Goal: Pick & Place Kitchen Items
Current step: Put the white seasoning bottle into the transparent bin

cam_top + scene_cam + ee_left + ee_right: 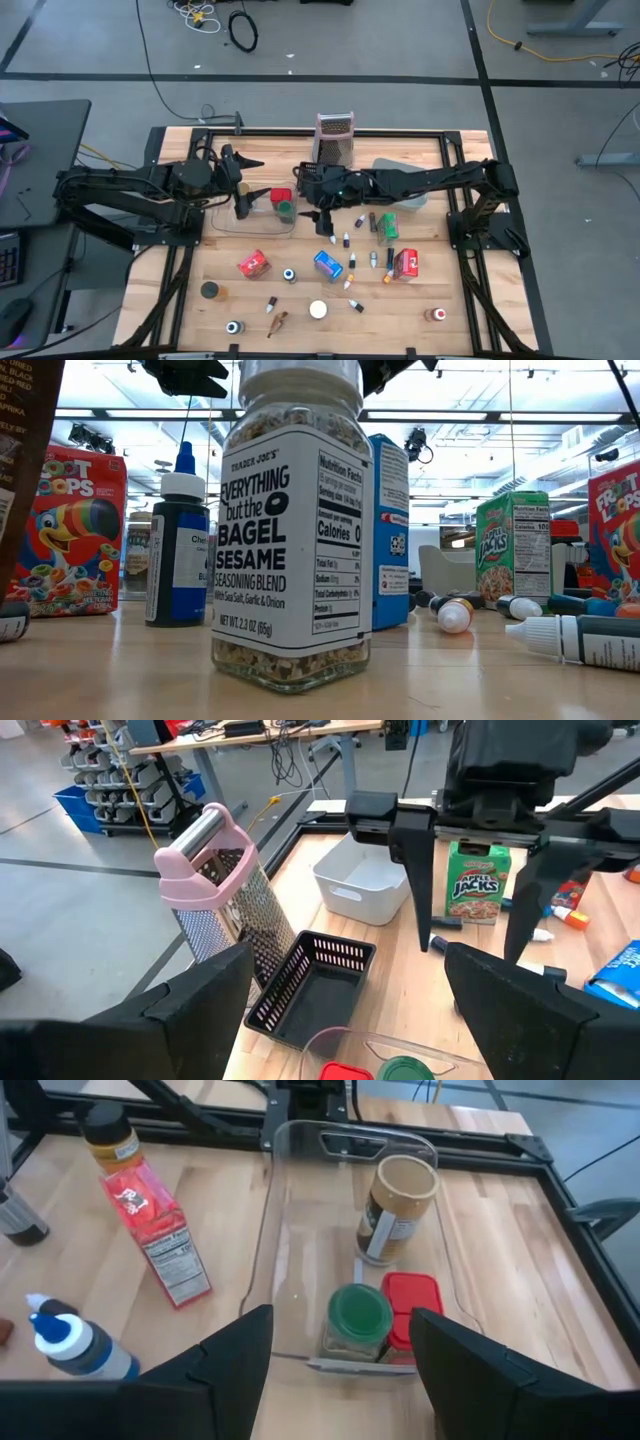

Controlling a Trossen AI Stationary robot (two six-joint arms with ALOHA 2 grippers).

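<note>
Seasoning jar foremost; right claw wide, empty, tub beneath. Left claw wide. Retreat level, avoid tub wall.

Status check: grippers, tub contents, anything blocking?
Left gripper and right gripper open, empty, flanking clear tub. Tub holds green-lidded jar, red-lidded jar, tan-capped jar. Nothing blocking.

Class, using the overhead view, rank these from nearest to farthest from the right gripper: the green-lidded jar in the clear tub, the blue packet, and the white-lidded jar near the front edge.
Measured from the right gripper:
1. Green-lidded jar, just to its left, inside the clear tub.
2. Blue packet, toward the table's front.
3. White-lidded jar, farther forward, near the front edge.
</note>
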